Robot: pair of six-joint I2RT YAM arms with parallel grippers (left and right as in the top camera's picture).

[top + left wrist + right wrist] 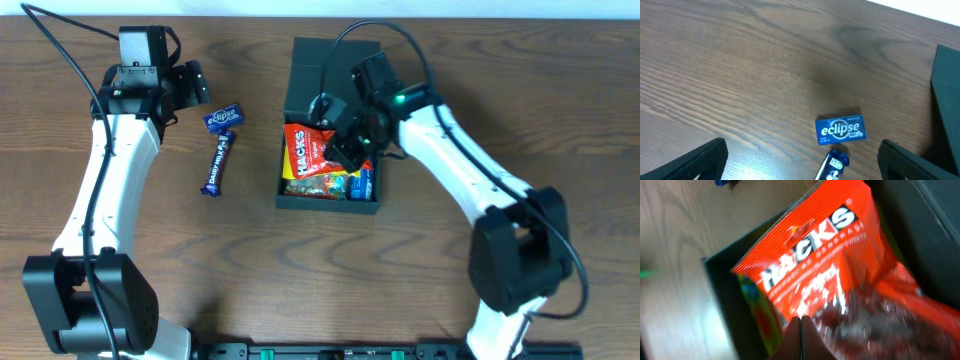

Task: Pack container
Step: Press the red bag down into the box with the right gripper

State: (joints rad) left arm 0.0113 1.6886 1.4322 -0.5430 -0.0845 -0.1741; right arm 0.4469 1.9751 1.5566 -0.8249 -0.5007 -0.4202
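The container (328, 204) sits open on the tabletop (120, 250), its lid (305, 70) folded back flat on its far side. Inside it, a red HACKS bag (303, 152) covers the far half, lying on top of other packets (325, 186); a blue packet (363, 183) shows in the near right corner.

The right hand (347, 145) hangs over the inside of the container, at the right edge of the bag; in the wrist view its fingers (790, 342) are pressed together with no gap between the tips, which sit right at the bag's crinkled film; that view is blurred, so I cannot tell whether any film is pinched between them.

The left hand (193, 84) is outside the container, well to its left and about level with the lid; its fingers (705, 160) stand wide apart, with nothing held between them.

An Eclipse pack (224, 117) lies flat on the tabletop to the left of the container, between it and the left hand, touching neither; a bar (217, 163) in a blue wrapper lies on the near side of the pack, its far end just short of the pack, its length running roughly along the container's left wall; both lie apart from the container.
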